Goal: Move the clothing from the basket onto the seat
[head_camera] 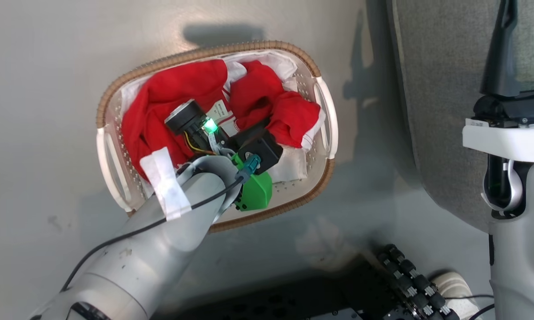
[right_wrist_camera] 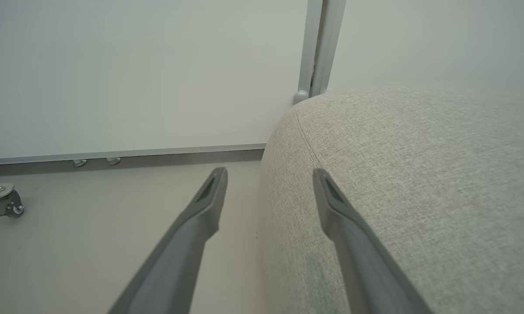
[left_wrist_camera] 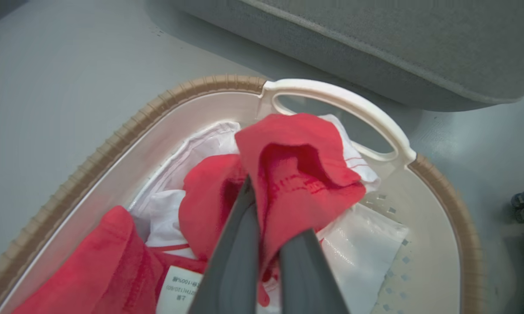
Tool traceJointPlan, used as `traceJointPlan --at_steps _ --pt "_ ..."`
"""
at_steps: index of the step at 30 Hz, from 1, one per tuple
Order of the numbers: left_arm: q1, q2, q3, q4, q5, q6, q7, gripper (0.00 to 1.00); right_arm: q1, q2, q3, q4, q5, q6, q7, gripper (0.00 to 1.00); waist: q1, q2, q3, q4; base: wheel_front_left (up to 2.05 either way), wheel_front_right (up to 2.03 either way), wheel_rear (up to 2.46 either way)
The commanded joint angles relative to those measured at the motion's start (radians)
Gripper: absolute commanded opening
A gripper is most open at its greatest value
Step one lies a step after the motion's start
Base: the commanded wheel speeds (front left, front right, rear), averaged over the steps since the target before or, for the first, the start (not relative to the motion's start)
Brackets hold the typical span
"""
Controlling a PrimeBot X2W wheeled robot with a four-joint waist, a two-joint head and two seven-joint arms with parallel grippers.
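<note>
The left claw is clenching a fold of the red clothing, which is lying heaped in the laundry basket on the floor, near the grey sofa. The right claw is hanging released by the sofa's edge. The lift should be going straight up and slowly, so the trailing fabric is clearing the rim without dragging the white liner along.

I am standing in what is looking like a mock living-room corner set up in a lab. A grey upholstered seat and a laundry basket are sitting on a bare, glossy grey floor. Plain white partition panels in a metal frame are closing it off, with a caster showing beside them.
</note>
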Motion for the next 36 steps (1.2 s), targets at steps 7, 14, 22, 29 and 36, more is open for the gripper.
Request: traceJointPlan --at_steps 7,14,22,29,36 --pt "0.102 0.037 0.036 -0.095 -0.017 0.016 -0.001 0.00 0.039 -0.003 0.021 0.044 -0.038 -0.001 -0.005 1.00 -0.0001 -0.0001 -0.132 0.047 0.00 0.00 0.00" --pt "0.197 0.072 0.084 -0.185 -0.032 0.028 -0.001 0.00 0.096 -0.003 0.050 0.122 -0.076 -0.001 -0.005 1.00 -0.0001 -0.0001 -0.290 0.088 0.00 0.00 0.00" --pt "0.301 0.119 0.114 -0.272 -0.019 0.033 -0.001 0.00 0.206 -0.004 0.087 0.219 -0.091 -0.001 -0.005 1.00 -0.0001 -0.0001 -0.530 0.119 0.00 0.00 0.00" --pt "0.342 0.174 0.144 -0.334 -0.013 0.026 -0.001 0.00 0.295 -0.004 0.123 0.274 -0.083 -0.001 -0.005 1.00 -0.0001 -0.0001 -0.719 0.114 0.00 0.00 0.00" --pt "0.270 0.235 0.177 -0.377 -0.015 0.016 -0.001 0.00 0.328 -0.003 0.148 0.307 -0.080 -0.001 -0.005 1.00 -0.0001 -0.0001 -0.827 0.103 0.00 0.00 0.00"
